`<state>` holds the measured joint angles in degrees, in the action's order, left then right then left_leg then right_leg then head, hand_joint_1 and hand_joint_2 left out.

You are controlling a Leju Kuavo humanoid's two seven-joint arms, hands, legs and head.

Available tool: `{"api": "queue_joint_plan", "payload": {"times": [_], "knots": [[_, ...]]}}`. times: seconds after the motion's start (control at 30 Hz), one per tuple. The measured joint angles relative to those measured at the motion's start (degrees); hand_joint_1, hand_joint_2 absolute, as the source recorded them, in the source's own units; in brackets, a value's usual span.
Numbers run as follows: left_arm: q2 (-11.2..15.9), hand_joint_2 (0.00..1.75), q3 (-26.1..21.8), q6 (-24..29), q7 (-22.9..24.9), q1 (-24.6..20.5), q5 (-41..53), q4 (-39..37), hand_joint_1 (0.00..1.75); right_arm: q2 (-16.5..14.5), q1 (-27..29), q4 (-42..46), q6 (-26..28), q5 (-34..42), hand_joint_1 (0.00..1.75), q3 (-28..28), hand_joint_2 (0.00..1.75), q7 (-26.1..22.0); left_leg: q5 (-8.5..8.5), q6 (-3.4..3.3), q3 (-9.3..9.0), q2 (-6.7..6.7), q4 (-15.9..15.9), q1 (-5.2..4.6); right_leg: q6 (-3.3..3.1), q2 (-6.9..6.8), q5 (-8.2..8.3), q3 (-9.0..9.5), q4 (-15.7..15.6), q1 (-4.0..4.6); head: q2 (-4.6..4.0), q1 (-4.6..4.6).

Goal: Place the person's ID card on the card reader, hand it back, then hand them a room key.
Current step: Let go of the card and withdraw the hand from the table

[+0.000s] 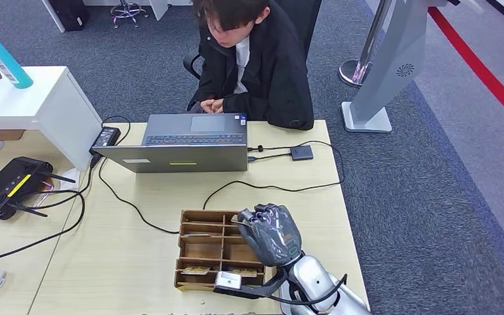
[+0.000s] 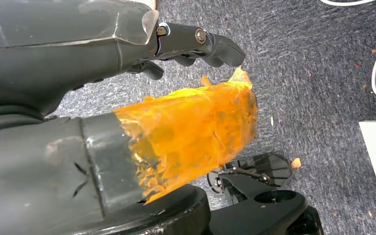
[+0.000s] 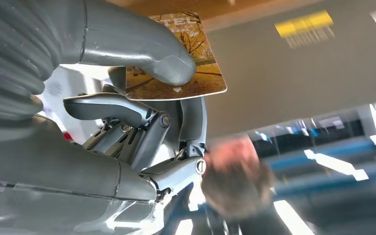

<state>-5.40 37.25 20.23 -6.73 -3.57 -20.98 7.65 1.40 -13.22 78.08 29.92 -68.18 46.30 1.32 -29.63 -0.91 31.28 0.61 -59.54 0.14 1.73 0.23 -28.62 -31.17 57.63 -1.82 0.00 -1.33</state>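
One card, pinched in the right hand, hangs above the wooden tray at the desk's near edge; seemingly the room key, to be extended toward the person.

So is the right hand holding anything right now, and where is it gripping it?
Yes. The right hand holds a card with an autumn-tree picture, pinched near one end between thumb and fingers; the other end sticks out free.
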Motion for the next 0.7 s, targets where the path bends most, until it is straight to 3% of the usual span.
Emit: {"api": "queue_joint_plan", "payload": {"times": [0.3,0.7], "knots": [[0.00,0.00,0.08,1.85,-0.06,-0.09,-0.61,0.00,0.00,1.75,-1.97,8.51,1.17,-0.73,1.75,-0.51,1.75,-1.90,0.00,0.00,-0.01,-0.01,0.00,0.00,0.00,0.01,0.00,-0.01,0.00,0.00,0.00,0.00],[0.04,0.00,0.08,3.55,-0.41,-0.27,-1.67,0.00,0.00,3.40,-3.04,11.93,2.34,0.36,1.75,-0.51,1.75,-3.37,0.00,0.00,0.00,0.00,0.00,0.00,0.00,0.00,0.00,-0.01,0.00,0.00,0.00,0.00]]}}
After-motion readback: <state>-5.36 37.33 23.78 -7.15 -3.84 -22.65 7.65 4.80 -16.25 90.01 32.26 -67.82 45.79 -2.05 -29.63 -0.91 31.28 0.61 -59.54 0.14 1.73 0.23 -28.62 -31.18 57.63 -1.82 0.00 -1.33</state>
